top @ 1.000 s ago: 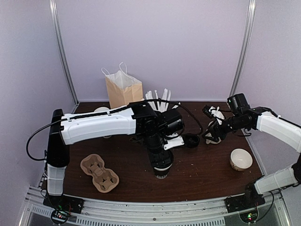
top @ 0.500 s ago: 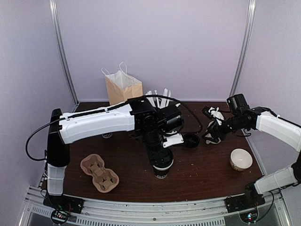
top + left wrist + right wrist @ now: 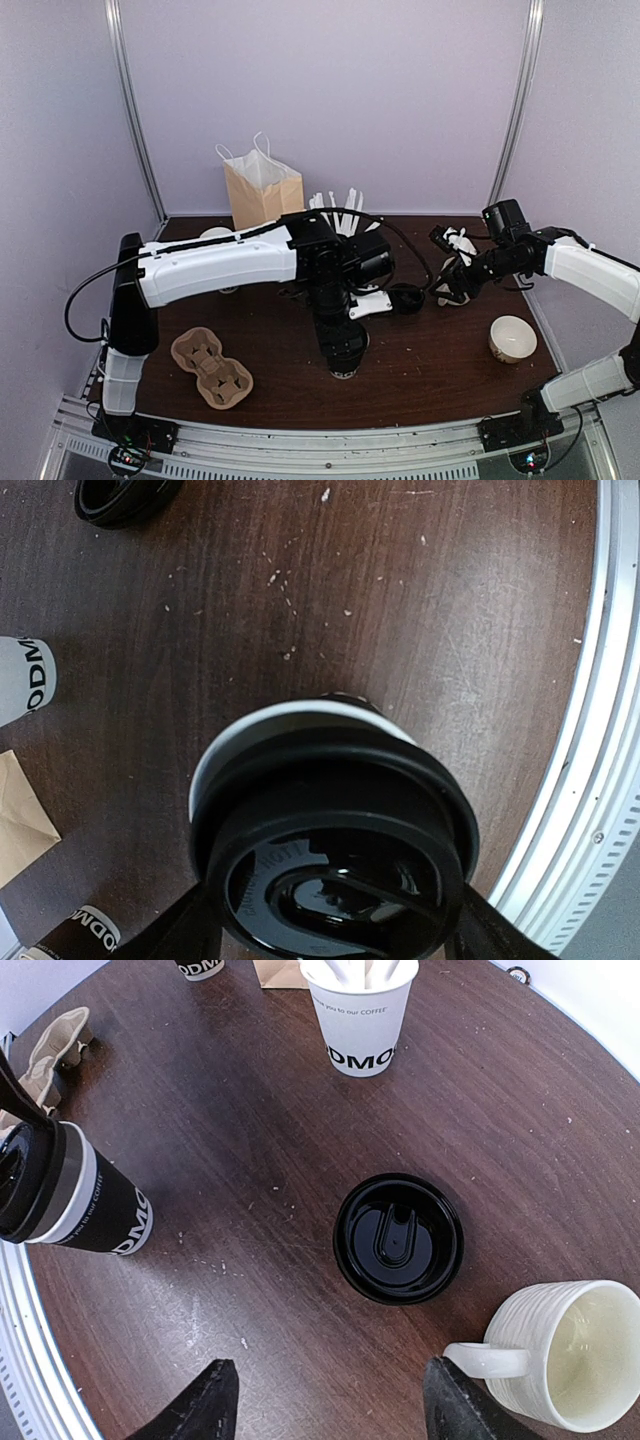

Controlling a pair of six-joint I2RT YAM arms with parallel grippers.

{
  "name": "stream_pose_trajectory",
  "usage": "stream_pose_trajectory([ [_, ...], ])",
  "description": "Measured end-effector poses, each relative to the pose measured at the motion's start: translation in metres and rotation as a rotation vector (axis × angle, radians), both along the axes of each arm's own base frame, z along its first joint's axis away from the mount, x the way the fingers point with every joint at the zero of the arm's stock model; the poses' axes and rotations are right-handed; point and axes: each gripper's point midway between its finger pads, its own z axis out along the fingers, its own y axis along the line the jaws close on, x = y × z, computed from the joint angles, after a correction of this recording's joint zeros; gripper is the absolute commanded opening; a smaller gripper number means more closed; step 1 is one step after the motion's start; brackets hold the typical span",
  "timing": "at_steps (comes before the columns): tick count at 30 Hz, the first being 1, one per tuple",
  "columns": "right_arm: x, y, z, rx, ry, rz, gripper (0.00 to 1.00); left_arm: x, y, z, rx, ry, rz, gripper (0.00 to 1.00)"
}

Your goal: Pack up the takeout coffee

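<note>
2 coffee cups; 1 ea: spare lid point(image 3: 398, 1237), mug point(image 3: 572, 1348), bag point(image 3: 263, 192), carrier point(image 3: 210, 367), stick cup point(image 3: 360, 1018).

Seen from above, the left arm point(image 3: 220, 265) covers nearly all of the takeout coffee point(image 3: 343, 371); only its foot shows on the worktop point(image 3: 440, 370). The same arm hides the stick-filled cup point(image 3: 350, 200) up to the stick tips. In the left wrist view the lid hides the cup's body, and the bottom edge cuts the left fingers point(image 3: 185, 935) to dark slivers. A loose black lid point(image 3: 125, 495) is cropped at the top. In the right wrist view the mug point(image 3: 560, 1360) runs off the right edge, and only the tips of the right fingers point(image 3: 200, 1405) show.
</note>
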Motion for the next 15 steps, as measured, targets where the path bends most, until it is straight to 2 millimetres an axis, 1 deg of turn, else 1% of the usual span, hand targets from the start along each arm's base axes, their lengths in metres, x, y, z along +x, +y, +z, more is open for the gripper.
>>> stream_pose_trajectory([
  [15,-0.0002,0.0001,-0.0045,-0.005,0.015,0.003,0.66,0.0081,-0.0046,0.0019,-0.015,-0.004,0.004,0.77],
])
